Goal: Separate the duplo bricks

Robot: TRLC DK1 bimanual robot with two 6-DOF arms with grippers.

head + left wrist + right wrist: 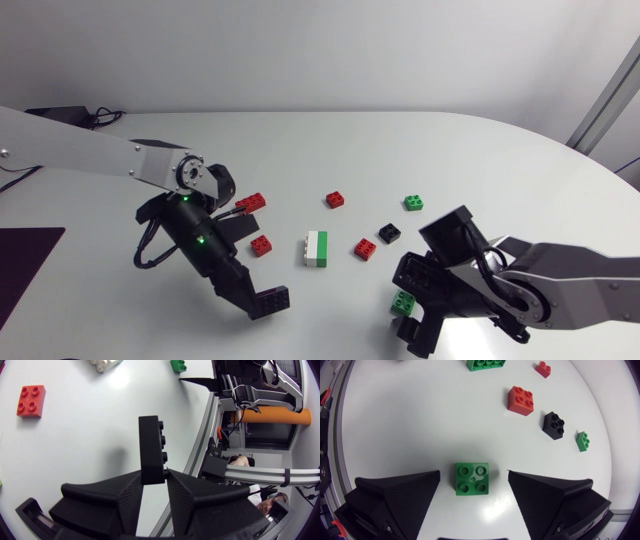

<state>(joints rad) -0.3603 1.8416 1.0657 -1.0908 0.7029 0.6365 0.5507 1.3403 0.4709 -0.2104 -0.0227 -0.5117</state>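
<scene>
Pinches black plastic duplo brick point(150, 445) in left gripper point(152, 477), off white table point(500, 160); spreads right gripper point(474, 472) around loose green square brick point(471, 478), untouched. Seems mostly done: only white-and-green stacked pair point(317, 249) mid-table apparently left joined.

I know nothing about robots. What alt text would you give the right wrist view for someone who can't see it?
A green brick lies studs up on the white table between the open fingers of the right gripper, neither finger touching it. Ahead of it lie a red brick, a small black brick and a small green brick.
</scene>
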